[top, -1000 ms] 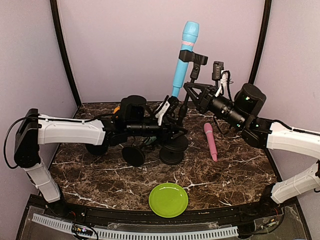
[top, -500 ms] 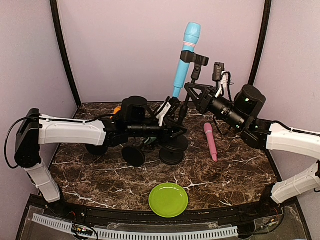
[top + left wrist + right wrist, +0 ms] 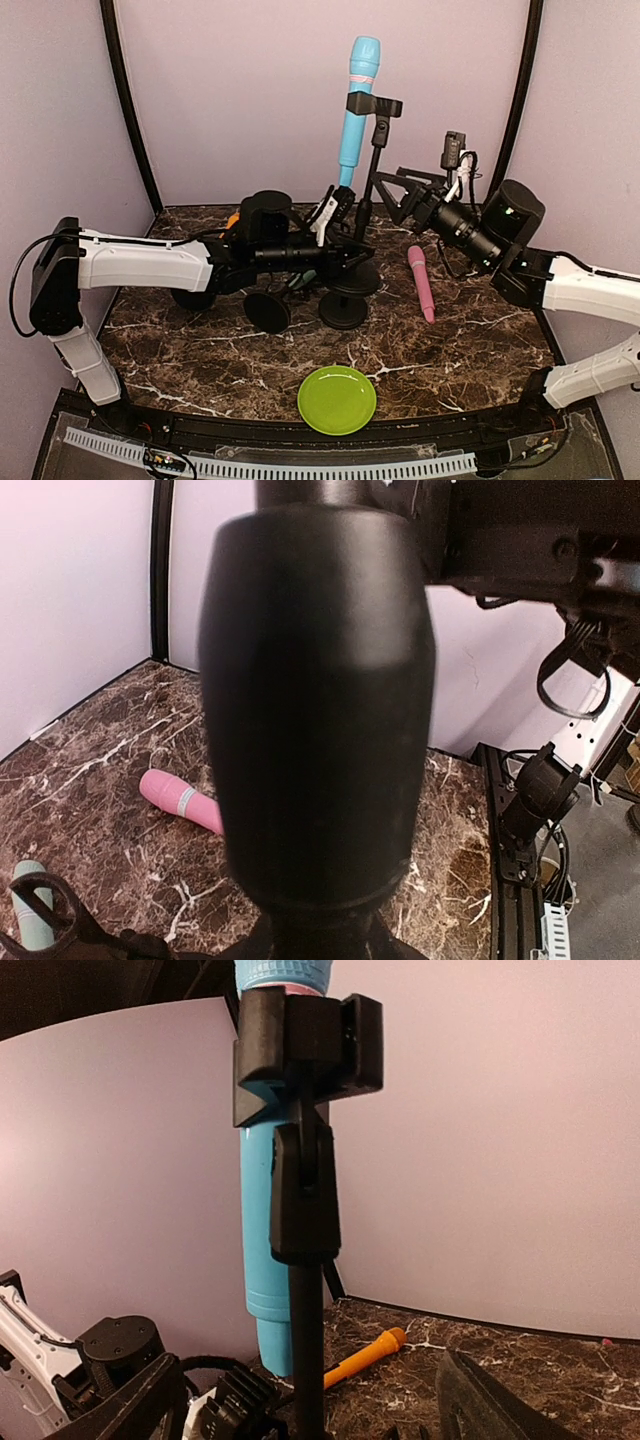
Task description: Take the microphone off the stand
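Far centre: stand [image 3: 372,160] on the marble table [image 3: 480,340], lilac back wall [image 3: 250,90] close behind, black corner posts [image 3: 130,110] to either side. Open air above and left of the clip [image 3: 373,104]. Near side held a green plate [image 3: 337,399]; a pink microphone [image 3: 421,284] lay right of the base. The blue microphone [image 3: 357,110] sat upright in the clip, pink band under its head. The left gripper [image 3: 340,215] was clamped tight on the stand's lower pole. The right gripper [image 3: 383,195] had its jaws spread wide beside the pole, holding nothing.
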`<control>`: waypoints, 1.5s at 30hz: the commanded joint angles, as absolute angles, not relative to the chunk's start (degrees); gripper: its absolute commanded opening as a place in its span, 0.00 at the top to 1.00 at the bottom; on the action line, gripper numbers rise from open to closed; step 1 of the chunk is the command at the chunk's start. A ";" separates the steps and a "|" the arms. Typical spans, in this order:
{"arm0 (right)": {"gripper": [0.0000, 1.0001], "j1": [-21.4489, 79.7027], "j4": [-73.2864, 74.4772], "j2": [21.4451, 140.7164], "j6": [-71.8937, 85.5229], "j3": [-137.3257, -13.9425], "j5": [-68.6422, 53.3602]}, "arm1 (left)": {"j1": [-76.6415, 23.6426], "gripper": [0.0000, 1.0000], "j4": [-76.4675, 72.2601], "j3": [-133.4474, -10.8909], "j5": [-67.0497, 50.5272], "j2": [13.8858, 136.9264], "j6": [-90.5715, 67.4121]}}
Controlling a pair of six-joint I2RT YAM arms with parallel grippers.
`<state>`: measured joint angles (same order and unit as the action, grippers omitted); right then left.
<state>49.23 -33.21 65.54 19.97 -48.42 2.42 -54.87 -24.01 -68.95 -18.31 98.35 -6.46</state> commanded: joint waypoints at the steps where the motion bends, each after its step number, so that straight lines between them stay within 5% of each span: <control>1: 0.16 49.04 -32.90 63.23 21.80 -45.15 3.79 | -55.02 1.00 -32.80 -70.91 -18.46 93.97 -7.93; 6: 0.35 49.13 -31.99 64.64 22.80 -45.08 -1.63 | -55.02 1.00 -31.93 -71.54 -18.46 94.00 -8.34; 19: 0.53 50.10 -27.15 72.04 21.07 -51.59 -1.27 | -55.03 1.00 -32.04 -70.88 -19.00 93.64 -9.47; 28: 0.92 50.10 -27.92 73.65 21.86 -52.83 -2.37 | -55.02 1.00 -31.23 -70.80 -18.74 93.76 -8.30; 34: 1.00 50.10 -29.76 70.09 23.17 -49.85 4.96 | -55.02 1.00 -30.68 -69.45 -15.22 92.76 -6.15; 38: 1.00 50.10 -30.79 69.54 23.62 -49.48 6.02 | -55.06 0.96 -30.39 -69.00 -14.56 92.64 -5.28; 45: 1.00 50.10 -32.91 69.40 23.47 -48.90 7.09 | -55.02 0.65 -30.49 -69.24 -14.68 93.67 -4.57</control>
<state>50.78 -26.55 71.37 21.98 -49.36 2.33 -54.98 -26.04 -68.95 -15.57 97.51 -6.94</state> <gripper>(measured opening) 0.236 0.300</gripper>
